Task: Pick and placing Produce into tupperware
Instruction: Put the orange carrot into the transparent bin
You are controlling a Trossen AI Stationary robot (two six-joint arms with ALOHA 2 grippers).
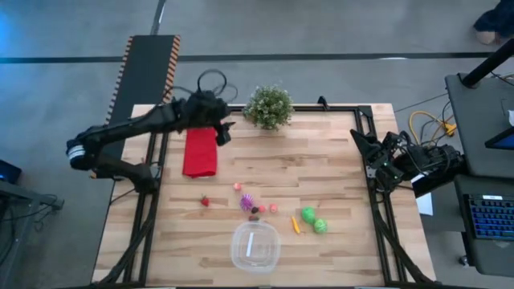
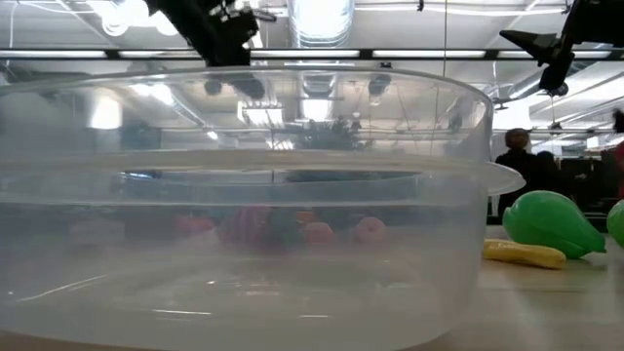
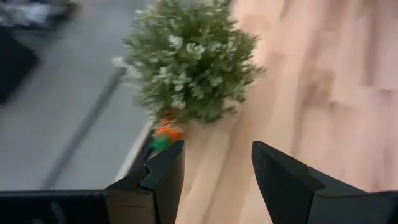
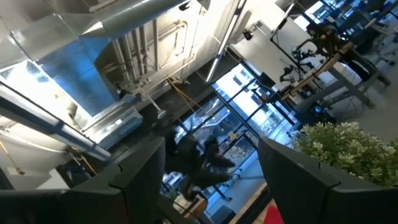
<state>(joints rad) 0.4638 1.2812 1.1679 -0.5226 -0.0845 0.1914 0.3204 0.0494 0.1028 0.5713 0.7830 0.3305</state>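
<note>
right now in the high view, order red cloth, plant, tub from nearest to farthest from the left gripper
1. Red cloth, just beside the left gripper, at the table's far left.
2. Plant, a little to its right, at the far edge.
3. Tub, at the near edge, clearly farthest.

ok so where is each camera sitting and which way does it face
High view: above the table, looking straight down; both arms show, left gripper by the red cloth, right gripper at the table's right edge.
Low view: at tabletop height, right behind the tupperware, looking level into the room; arm parts at the top.
Left wrist view: faces the potted plant past its open fingers.
Right wrist view: tilted up at the ceiling, open fingers in the foreground.
Shared: high and left wrist views both see the plant.
</note>
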